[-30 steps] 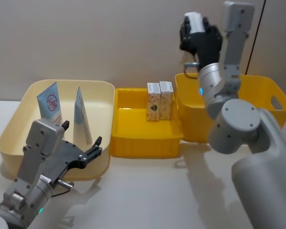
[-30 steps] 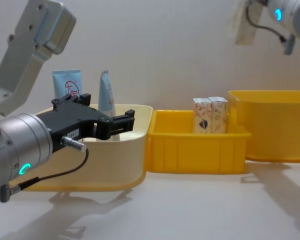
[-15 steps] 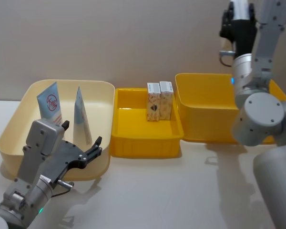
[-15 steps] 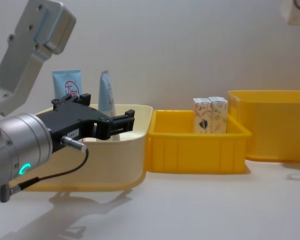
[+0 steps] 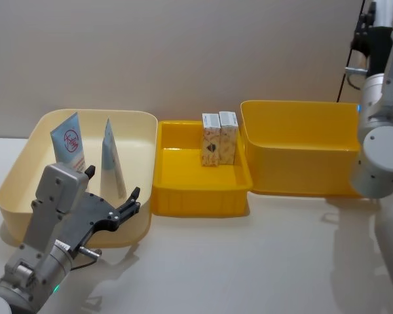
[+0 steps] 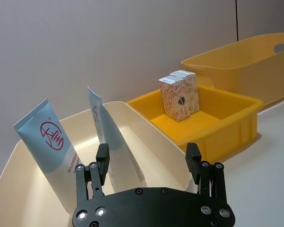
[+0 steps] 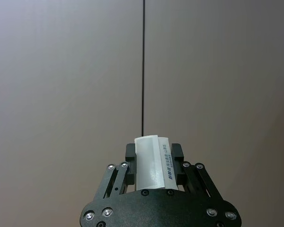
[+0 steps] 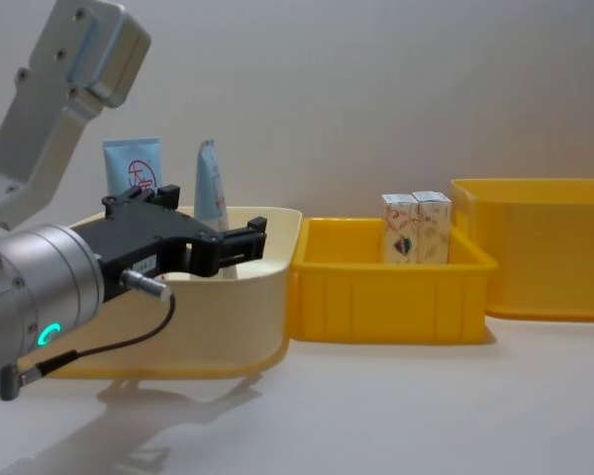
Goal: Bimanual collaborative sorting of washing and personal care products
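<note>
Two pale-blue-and-white tubes (image 5: 69,140) (image 5: 111,160) with a red round logo stand in the cream bin (image 5: 19,176). Two small white printed cartons (image 5: 211,139) (image 5: 228,136) stand side by side at the back of the small yellow bin (image 5: 196,199). My left gripper (image 5: 112,183) hangs open over the cream bin's front edge, just short of the tubes (image 6: 47,151), with nothing between its fingers. My right arm (image 5: 380,150) is raised at the far right. The right gripper (image 7: 154,151) is shut on a white carton (image 7: 151,163) with blue lettering, held up against the wall.
A large deep yellow bin (image 5: 301,170) stands to the right of the small one, touching it. The three bins form a row along the wall. Bare white tabletop (image 5: 236,261) lies in front of them.
My right arm has swung up and to the right, carrying the white carton from above the large yellow bin's left side to the far right. The left arm has not moved.
</note>
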Controlling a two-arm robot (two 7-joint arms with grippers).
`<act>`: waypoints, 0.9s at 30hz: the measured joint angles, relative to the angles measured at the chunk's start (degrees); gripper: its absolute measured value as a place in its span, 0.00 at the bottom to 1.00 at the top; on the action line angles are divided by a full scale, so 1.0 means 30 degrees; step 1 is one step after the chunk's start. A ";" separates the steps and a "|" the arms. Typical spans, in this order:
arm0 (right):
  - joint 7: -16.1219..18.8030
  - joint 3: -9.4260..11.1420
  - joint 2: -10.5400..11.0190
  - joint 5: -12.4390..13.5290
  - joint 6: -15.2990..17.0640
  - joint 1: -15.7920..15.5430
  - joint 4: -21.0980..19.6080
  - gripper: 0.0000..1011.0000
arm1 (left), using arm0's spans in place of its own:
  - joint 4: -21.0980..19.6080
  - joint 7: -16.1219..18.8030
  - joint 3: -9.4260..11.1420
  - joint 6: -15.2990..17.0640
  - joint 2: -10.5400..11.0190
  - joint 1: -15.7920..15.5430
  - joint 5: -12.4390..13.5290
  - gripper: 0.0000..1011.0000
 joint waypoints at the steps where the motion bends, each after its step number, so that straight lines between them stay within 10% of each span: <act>1: -0.0040 0.0034 0.0017 -0.0042 -0.0007 0.0006 0.0019 0.43 | 0.0001 0.0000 -0.0001 0.0000 0.0000 0.0000 0.0000 0.99; 27: 0.1760 -0.0505 -0.0972 0.0287 0.3429 0.0327 0.0244 0.43 | 0.0001 0.0000 0.0000 0.0000 0.0000 0.0001 0.0000 0.99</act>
